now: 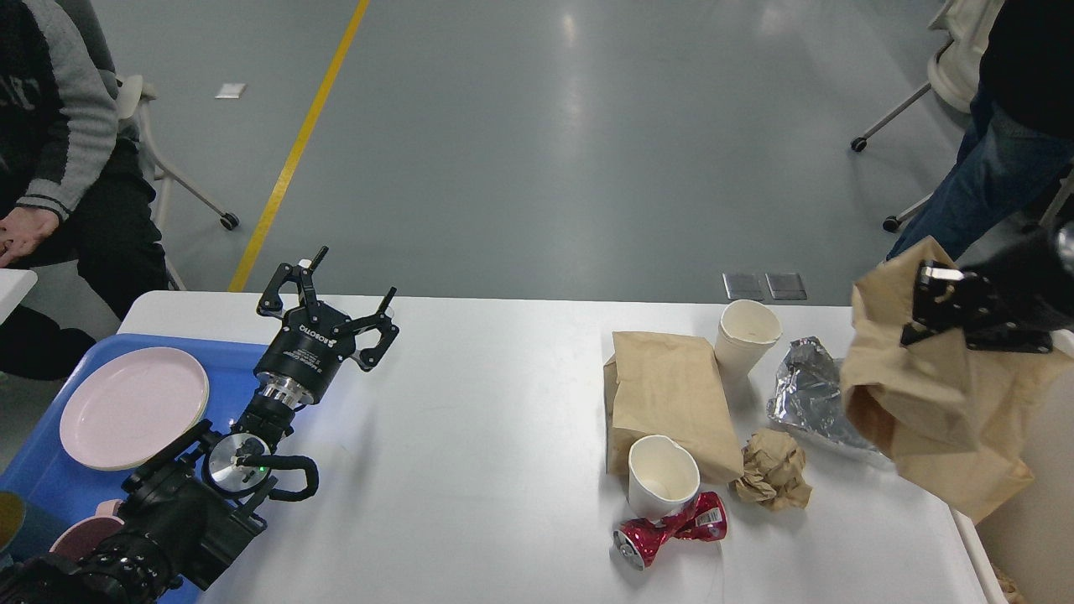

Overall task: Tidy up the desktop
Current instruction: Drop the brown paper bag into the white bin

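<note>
Head view: desktop [470,436] spreads beneath both arms. Right gripper [940,315] is clenched on a raised brown paper bag [923,411], probably light and crushable, so best pinched at its folded top. Left gripper [331,306] hovers with jaws released beside the blue tray [50,478]

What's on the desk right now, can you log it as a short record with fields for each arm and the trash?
surface: white desktop
left gripper: open, empty, above the desktop beside the blue tray
right gripper: holding a brown paper bag lifted at the desktop's right edge
tray contents: pink plate
trash on desktop: flat paper bag, two paper cups, crushed red can, crumpled paper, foil
</note>
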